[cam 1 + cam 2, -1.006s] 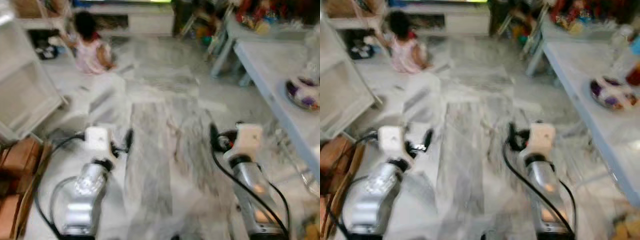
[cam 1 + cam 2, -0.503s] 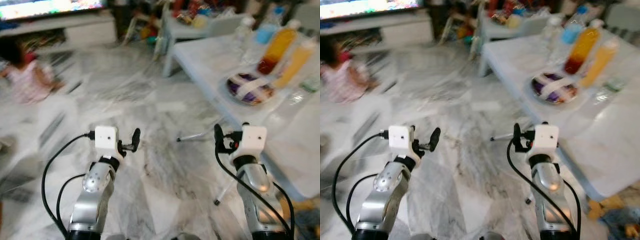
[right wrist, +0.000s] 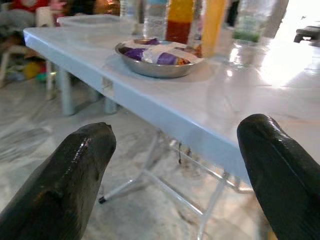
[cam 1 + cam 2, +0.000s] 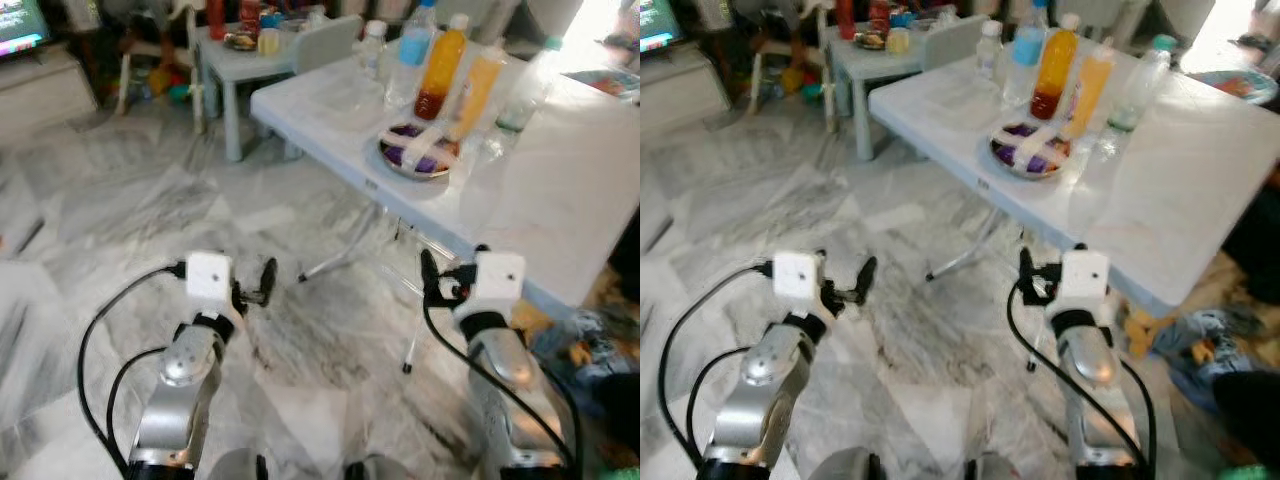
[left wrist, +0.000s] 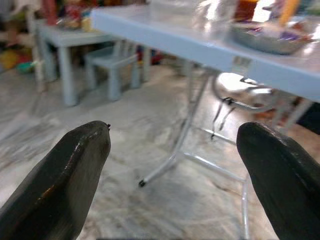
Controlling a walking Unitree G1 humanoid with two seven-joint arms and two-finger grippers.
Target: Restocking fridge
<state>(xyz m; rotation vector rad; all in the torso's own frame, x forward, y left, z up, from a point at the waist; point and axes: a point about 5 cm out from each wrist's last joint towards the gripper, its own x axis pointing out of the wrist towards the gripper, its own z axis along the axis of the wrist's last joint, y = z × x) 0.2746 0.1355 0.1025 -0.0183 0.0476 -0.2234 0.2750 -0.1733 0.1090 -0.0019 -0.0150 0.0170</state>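
Note:
A white folding table (image 4: 560, 190) stands ahead to the right. On it are a metal bowl (image 4: 415, 152) of purple packets, an orange juice bottle (image 4: 437, 75), a yellow bottle (image 4: 478, 80), a blue-topped bottle (image 4: 412, 45) and clear water bottles (image 4: 372, 42). My left gripper (image 4: 262, 282) hangs open over the marble floor, short of the table. My right gripper (image 4: 436, 278) is open just in front of the table's near edge, a little higher than its top. In the right wrist view the bowl (image 3: 159, 56) lies beyond the open right gripper (image 3: 175, 150). Neither holds anything.
The table's metal folding legs (image 4: 345, 255) reach onto the floor between my arms. A small grey table (image 4: 225, 62) with cups and a small chair (image 4: 330, 35) stand behind. Clothes and clutter (image 4: 590, 340) lie on the floor at the right.
The camera has swung right: the person on the floor and the white cabinet have left the view, and the white table has come to the middle. Both arms have swung round with it.

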